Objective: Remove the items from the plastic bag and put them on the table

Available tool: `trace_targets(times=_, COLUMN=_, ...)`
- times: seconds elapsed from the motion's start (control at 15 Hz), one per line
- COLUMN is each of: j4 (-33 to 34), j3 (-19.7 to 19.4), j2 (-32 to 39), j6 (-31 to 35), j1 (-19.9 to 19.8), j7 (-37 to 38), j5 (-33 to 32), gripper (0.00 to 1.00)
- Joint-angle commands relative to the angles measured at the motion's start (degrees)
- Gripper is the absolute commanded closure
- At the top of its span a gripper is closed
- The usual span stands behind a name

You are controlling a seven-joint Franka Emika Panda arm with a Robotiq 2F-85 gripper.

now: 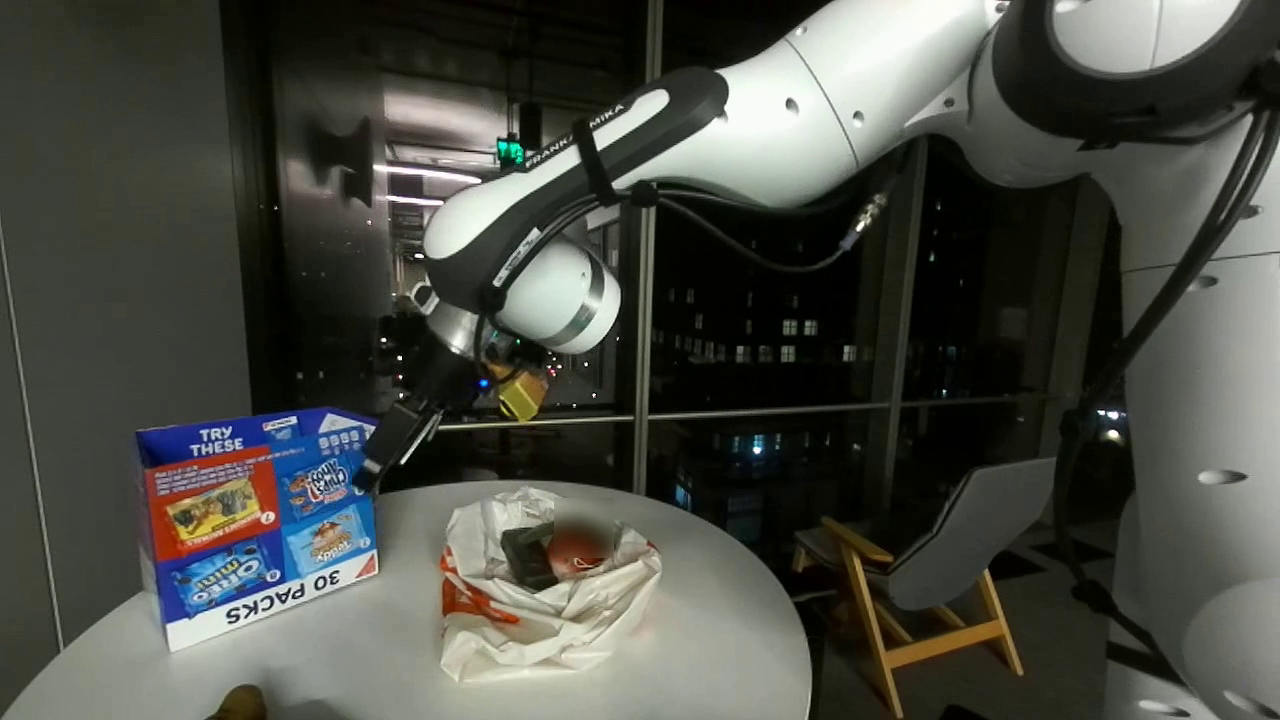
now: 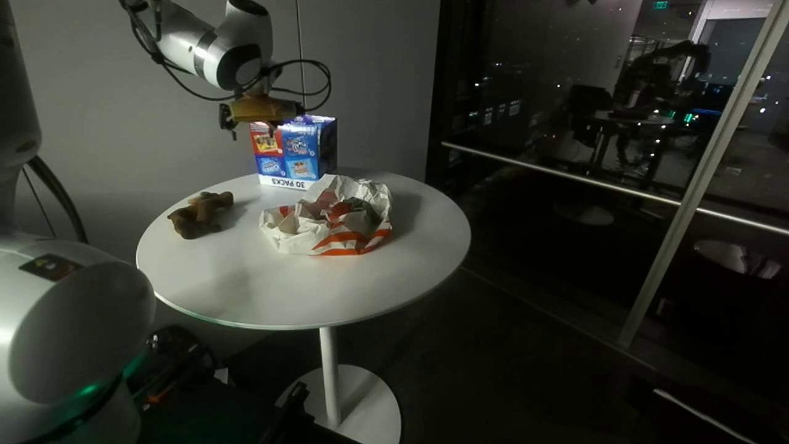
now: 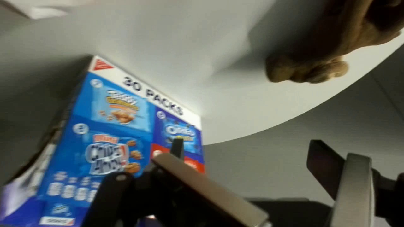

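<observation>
Spread wide and gripping nothing, the hand point(image 3: 252, 151) hangs near the blue box point(image 2: 299, 154), which stands at the far side of the tabletop point(image 2: 296, 287) in an exterior view. One item seems done, the brown toy point(image 2: 200, 214) lying at the left; the plastic bag point(image 2: 302, 234), to its right, holds a red thing point(image 1: 576, 556) and a dark green one point(image 2: 365, 208), both left to take out.

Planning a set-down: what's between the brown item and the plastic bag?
Only white tabletop between the brown item and plastic bag, seen in an exterior view.
</observation>
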Motion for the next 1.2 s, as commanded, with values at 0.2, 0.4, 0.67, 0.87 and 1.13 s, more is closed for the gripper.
trace_targets(times=0.2, j4=2.1, j3=-6.2, j2=3.7, j6=11.0, j1=-4.9, j7=13.5, j5=-10.3, gripper=0.01)
trace_targets(times=0.4, j4=0.6, j3=-13.1, j2=4.5, j6=13.0, j1=-3.0, j7=26.6, j5=-20.9, gripper=0.00)
trace_targets(times=0.67, j4=0.3, j3=-27.8, j2=4.8, j6=7.7, j1=6.4, j7=44.0, j5=-32.9, gripper=0.00)
trace_targets(times=0.87, j4=0.9, j3=-23.8, j2=3.6, j6=0.3, j1=4.5, j7=54.7, j5=-40.1, gripper=0.00)
trace_targets(times=1.13, j4=3.8, j3=-17.2, j2=4.3, j6=-12.1, j1=3.0, j7=56.1, j5=-37.3, gripper=0.00)
